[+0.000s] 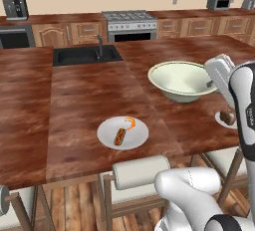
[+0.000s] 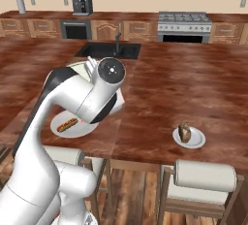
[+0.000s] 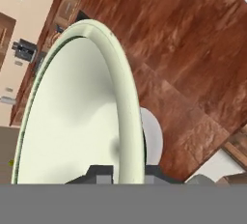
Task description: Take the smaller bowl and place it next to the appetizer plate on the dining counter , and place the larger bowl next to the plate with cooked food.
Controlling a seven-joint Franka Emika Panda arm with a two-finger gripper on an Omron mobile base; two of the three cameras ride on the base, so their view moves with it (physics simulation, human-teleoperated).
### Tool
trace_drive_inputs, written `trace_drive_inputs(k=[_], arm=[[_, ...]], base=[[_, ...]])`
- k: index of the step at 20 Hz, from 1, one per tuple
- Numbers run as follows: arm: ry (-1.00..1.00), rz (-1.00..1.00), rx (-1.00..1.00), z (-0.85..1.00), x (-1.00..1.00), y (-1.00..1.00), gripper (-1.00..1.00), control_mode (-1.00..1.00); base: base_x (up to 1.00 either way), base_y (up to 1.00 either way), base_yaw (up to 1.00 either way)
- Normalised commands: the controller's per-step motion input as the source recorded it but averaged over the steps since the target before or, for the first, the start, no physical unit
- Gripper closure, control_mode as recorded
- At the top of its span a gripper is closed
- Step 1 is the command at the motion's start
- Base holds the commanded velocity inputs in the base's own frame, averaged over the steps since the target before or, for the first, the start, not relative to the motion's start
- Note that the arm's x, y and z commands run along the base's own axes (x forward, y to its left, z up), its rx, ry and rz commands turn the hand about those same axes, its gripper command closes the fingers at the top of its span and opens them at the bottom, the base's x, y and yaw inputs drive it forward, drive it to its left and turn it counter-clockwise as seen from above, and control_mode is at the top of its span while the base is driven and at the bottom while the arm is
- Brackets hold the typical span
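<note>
A white robot arm's pincer (image 3: pixel 120 172) grips the rim of the larger bowl (image 1: pixel 182 79), one fingertip inside the wall and one outside, above the dining surface (image 1: pixel 89 100). The left base view shows the bowl between the plate with cooked food (image 1: pixel 122 132) and the appetizer plate (image 1: pixel 227 119), apart from both; whether its base touches the wood cannot be told. The step in hand looks like carrying the bowl toward the plate with cooked food. Done well, it would keep the bowl level, clear that plate's edge and set it down just beside the plate without nudging it; a rim grip on a wide bowl could let it swing or slip. No brand, label or writing is legible anywhere.
</note>
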Motion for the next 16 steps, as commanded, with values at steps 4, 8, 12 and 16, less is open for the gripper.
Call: trace_drive_inputs(k=[4,8,12,16], arm=[[0.08,0.00,0.03,-0.22,0.22,-0.03,1.00,-1.00],[0.01,0.00,0.00,-0.29,0.38,0.00,1.00,-1.00],[0.00,0.00,0.00,-0.49,0.53,0.00,1.00,-1.00],[0.00,0.00,0.00,-0.50,0.52,0.00,1.00,-1.00]], base=[[0.00,0.00,0.00],[0.00,0.00,0.00],[0.00,0.00,0.00],[0.00,0.00,0.00]])
